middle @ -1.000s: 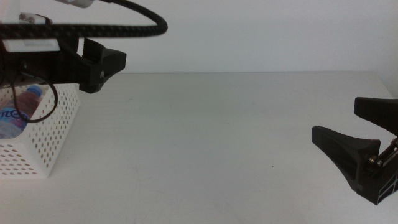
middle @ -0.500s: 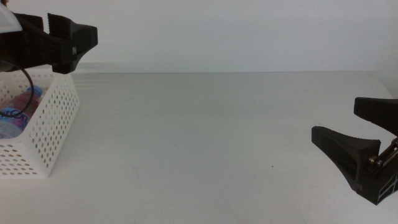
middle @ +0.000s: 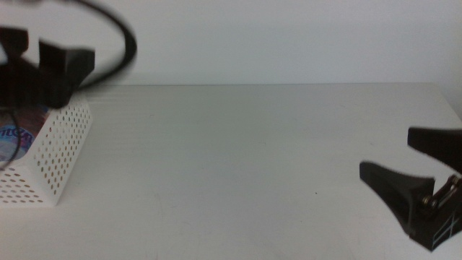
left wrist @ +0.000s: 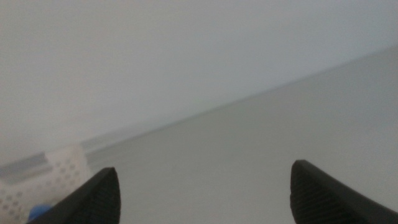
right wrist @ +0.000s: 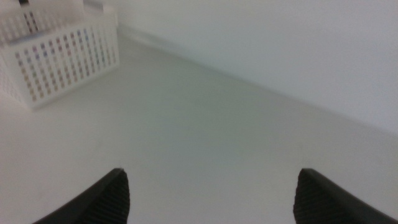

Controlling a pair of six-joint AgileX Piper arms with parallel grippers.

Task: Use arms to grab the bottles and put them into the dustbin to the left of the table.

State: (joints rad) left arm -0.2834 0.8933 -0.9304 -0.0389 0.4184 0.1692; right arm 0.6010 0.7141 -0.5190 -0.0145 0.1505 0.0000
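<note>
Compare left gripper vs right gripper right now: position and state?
The left gripper is raised over the dustbin at the table's left end; the right gripper is held well above the table by the right edge. The left one looks motion-blurred in the middle view; the right one is sharper. Both are open, holding nothing.

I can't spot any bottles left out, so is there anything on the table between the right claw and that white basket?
Nothing visible. Bare table lies between the right gripper, jaws open, and the dustbin. The left gripper hangs above the dustbin, open and empty.
</note>
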